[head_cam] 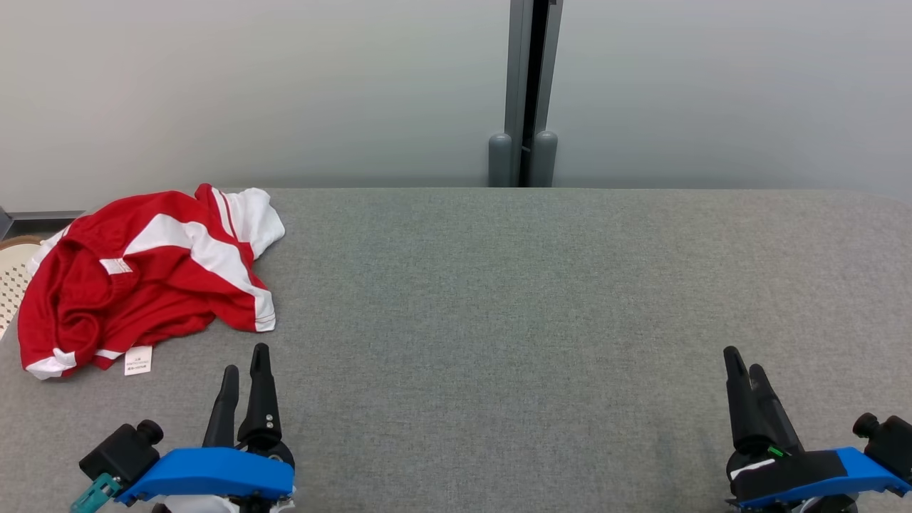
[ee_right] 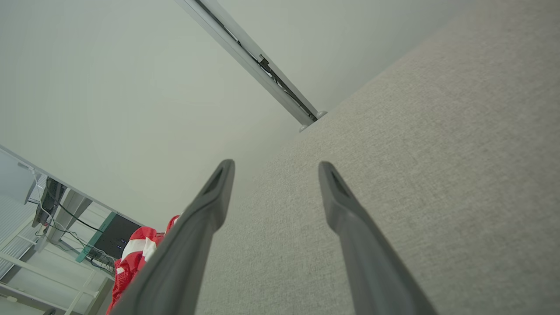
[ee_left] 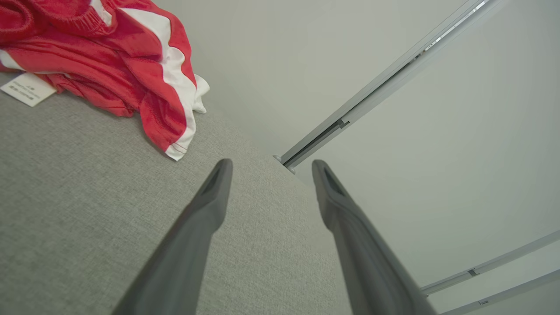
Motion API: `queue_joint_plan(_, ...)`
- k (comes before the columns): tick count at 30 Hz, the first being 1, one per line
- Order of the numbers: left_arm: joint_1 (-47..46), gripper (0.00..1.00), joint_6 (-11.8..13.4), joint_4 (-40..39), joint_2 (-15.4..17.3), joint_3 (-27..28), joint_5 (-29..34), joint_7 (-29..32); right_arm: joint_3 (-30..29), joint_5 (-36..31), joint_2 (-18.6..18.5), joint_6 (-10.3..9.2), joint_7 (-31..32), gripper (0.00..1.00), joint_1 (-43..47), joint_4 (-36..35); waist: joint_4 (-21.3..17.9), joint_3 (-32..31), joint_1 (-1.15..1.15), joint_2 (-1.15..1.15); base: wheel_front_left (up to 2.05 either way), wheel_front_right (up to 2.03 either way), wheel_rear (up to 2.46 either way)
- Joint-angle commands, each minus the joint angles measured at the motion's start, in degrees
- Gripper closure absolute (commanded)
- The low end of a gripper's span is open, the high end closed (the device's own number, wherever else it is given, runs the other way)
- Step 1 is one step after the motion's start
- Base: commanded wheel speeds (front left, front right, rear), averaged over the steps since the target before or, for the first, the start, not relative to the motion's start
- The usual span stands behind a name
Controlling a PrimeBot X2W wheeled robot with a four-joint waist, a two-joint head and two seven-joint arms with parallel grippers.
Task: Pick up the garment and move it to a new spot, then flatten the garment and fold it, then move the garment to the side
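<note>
Head view puts the red-and-white garment (head_cam: pixel 142 278) in a crumpled heap at the far-left end of the grey padded table (head_cam: pixel 534 320), its left edge reaching the table's edge. The heap's long axis runs on a slant, from the near-left corner up to a white sleeve at the far right, and a white care label pokes out near the middle of the near edge. The left gripper (head_cam: pixel 246 360) hovers just beside it, on the near side. Its fingers are spread apart, hold nothing and point up the table, so the cloth lies ahead and to the left of the jaws. The striped hem corner is the closest part. The right gripper (head_cam: pixel 744 361), also spread wide and empty, sits well apart at the opposite end of the table. The pick-up has not begun, and the left arm is plainly the nearer one. It would likely need only a short reach forward and leftward, while the right arm would have to cross most of the table.
</note>
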Motion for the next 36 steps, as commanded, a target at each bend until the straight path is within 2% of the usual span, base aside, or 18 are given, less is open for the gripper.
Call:
queue_joint_plan(1,-0.21,0.0,0.22,-0.57,0.44,-0.53,2.72,-0.7,0.17,-2.77,-0.4,0.07,-0.77,0.0,0.16,-0.69,0.0,0.05,0.0,0.0,0.0,0.0,0.0)
queue_joint_plan(25,0.04,0.0,1.01,1.35,0.48,-1.51,18.26,-4.8,0.99,-21.37,-0.51,0.1,-4.9,0.0,0.23,1.62,0.23,0.84,0.0,0.0,0.0,0.0,0.0)
queue_joint_plan(36,0.4,0.0,1.3,1.93,0.49,-2.09,23.28,-6.17,1.36,-27.42,-0.55,0.12,-6.25,0.0,0.49,1.54,0.33,1.01,0.0,0.0,0.0,0.0,0.0)
